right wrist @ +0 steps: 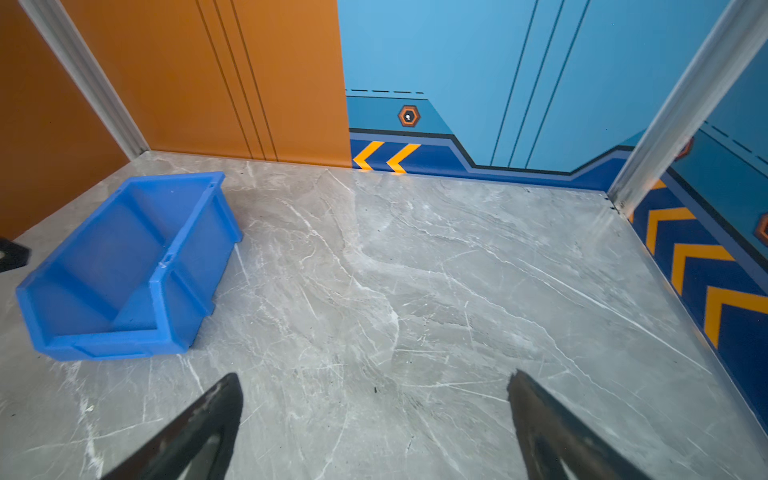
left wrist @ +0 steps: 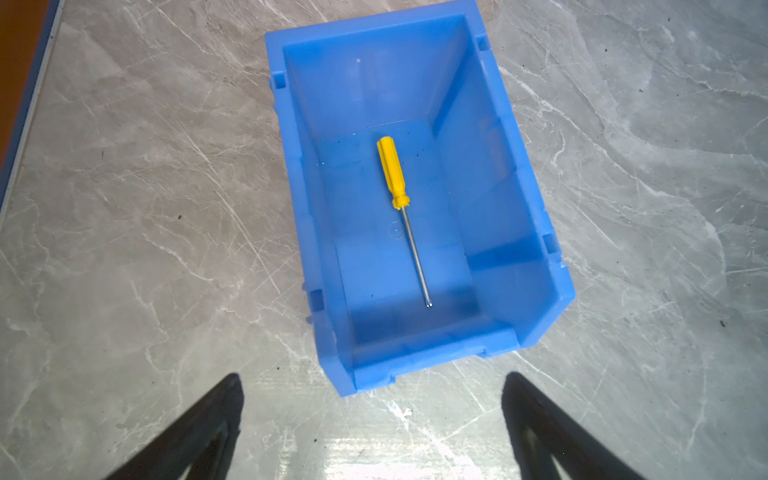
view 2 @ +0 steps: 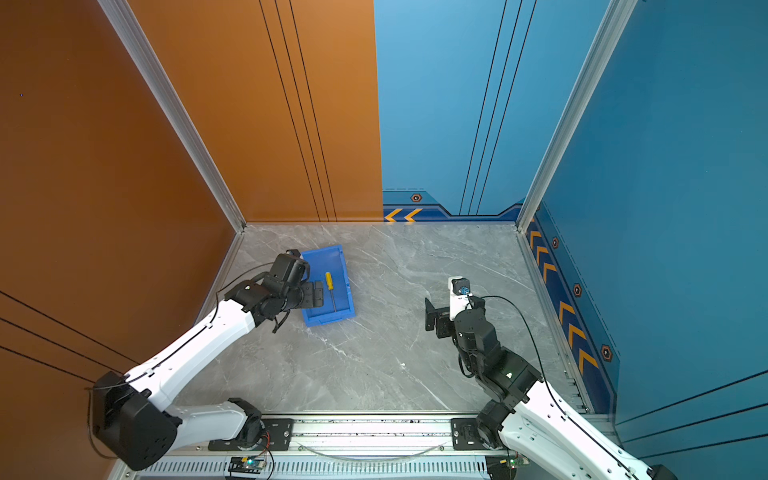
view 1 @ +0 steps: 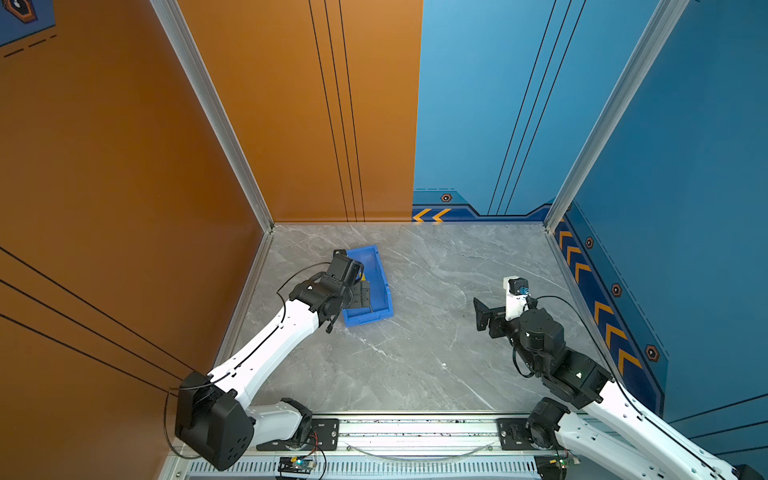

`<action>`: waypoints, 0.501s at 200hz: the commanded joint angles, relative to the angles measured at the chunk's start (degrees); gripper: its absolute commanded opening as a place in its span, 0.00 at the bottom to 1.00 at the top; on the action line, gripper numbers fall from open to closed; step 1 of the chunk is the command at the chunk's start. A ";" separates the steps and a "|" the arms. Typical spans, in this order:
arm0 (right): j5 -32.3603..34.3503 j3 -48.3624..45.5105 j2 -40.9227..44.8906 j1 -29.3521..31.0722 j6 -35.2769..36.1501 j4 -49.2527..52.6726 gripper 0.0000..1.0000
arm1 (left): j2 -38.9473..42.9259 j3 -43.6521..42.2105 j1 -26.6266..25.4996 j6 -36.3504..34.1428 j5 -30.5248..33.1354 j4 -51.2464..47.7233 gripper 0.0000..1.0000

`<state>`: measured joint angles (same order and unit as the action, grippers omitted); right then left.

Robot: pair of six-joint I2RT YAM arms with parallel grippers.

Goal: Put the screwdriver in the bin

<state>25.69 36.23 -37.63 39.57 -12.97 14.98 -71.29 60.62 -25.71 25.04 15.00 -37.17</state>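
Screwdriver (left wrist: 397, 191) lies inside bin (left wrist: 478, 166) in left wrist view, unseen from right wrist.

Smooth plastic bin (left wrist: 519, 208), metal-shaft screwdriver (left wrist: 407, 223) (plastic hdl).

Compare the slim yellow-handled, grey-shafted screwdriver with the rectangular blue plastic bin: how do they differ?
The screwdriver is thin, yellow and grey metal; the bin is wide, all blue. The screwdriver lies flat inside; the bin stands upright, holding it. Both run lengthwise the same way.

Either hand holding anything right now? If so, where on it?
Nothing held. Left hand open by the bin, screwdriver lying loose inside it; right hand open, empty.
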 commanded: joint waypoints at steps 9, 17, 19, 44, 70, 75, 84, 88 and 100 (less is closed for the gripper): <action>2.87 -1.04 -1.16 -4.98 -3.25 2.51 1.00 | 4.58 -5.50 3.24 -4.29 -3.54 4.08 0.98; 2.95 -1.22 -1.44 -6.27 -3.45 2.46 1.00 | 5.67 -6.90 4.17 -4.95 -3.66 5.35 0.98; 3.02 -1.28 -1.52 -6.64 -3.55 2.43 1.00 | 5.99 -7.31 4.38 -5.21 -3.67 5.77 0.98; 4.32 -2.37 -1.99 -11.16 -5.45 2.49 1.00 | 9.75 -12.54 7.79 -6.64 -3.28 10.11 0.98; 6.90 -5.96 -0.42 -14.94 -5.81 0.47 1.00 | 14.01 -17.63 12.15 -7.93 -1.41 13.18 0.98; 7.69 -7.12 0.08 -15.55 -5.86 -0.37 1.00 | 14.89 -18.71 12.93 -8.06 -0.83 14.04 0.98; 7.57 -9.29 1.14 -17.00 -4.79 -2.42 1.00 | 16.25 -20.80 13.98 -7.72 1.94 15.89 0.98; 6.83 -10.52 1.56 -17.79 -3.95 -3.74 1.00 | 16.83 -21.86 14.22 -7.35 3.87 16.73 0.98; 4.59 -13.49 2.39 -20.70 -2.71 -7.26 1.00 | 18.26 -25.72 14.69 -7.03 9.11 20.88 0.98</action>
<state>30.24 27.70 -37.04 22.65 -16.86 13.47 -55.68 40.21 -12.38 18.83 15.55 -24.08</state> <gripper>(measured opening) 0.999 0.978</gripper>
